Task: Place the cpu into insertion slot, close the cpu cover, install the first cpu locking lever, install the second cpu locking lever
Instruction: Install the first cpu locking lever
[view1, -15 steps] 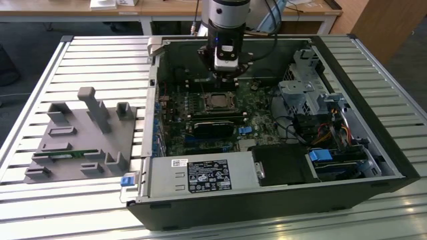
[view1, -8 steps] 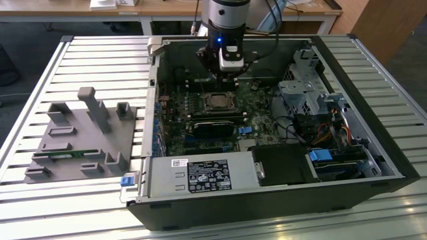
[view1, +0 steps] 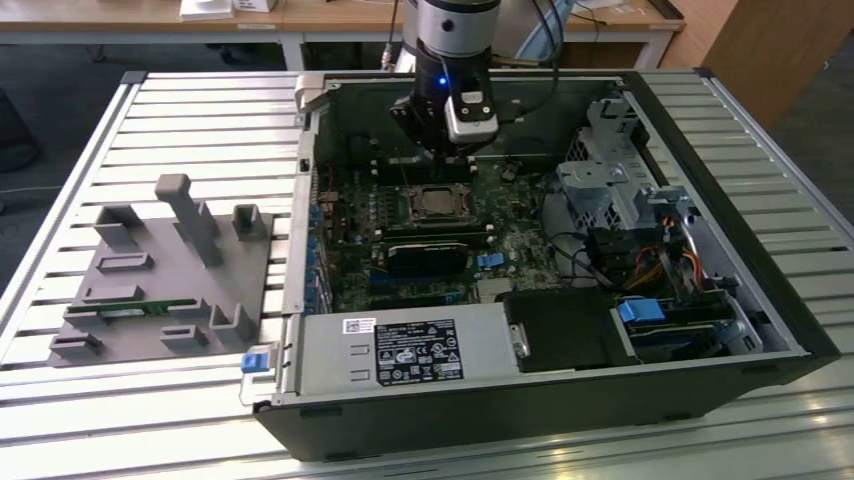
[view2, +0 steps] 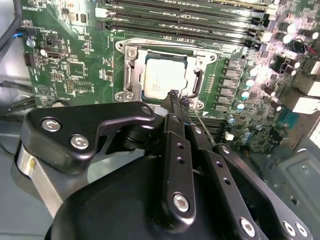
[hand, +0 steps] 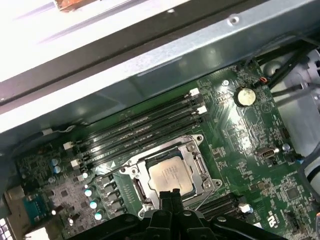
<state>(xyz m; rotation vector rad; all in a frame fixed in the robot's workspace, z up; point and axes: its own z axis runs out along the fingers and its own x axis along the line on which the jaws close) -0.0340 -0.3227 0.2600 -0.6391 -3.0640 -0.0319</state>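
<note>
well, cpu lies inside lowered cpu cover (fingers pinched together)

Robotics lab or workshop: open PC tower on slatted aluminium bench, grey part fixture beside it, wooden desks behind, robot arm overhead.

- Cpu in insertion slot, under cpu cover, mid-motherboard.
- Memory slots just beside.
- Fixture block on table, at the exterior view's left of computer case.

Grey fixture block beside open computer case
</note>
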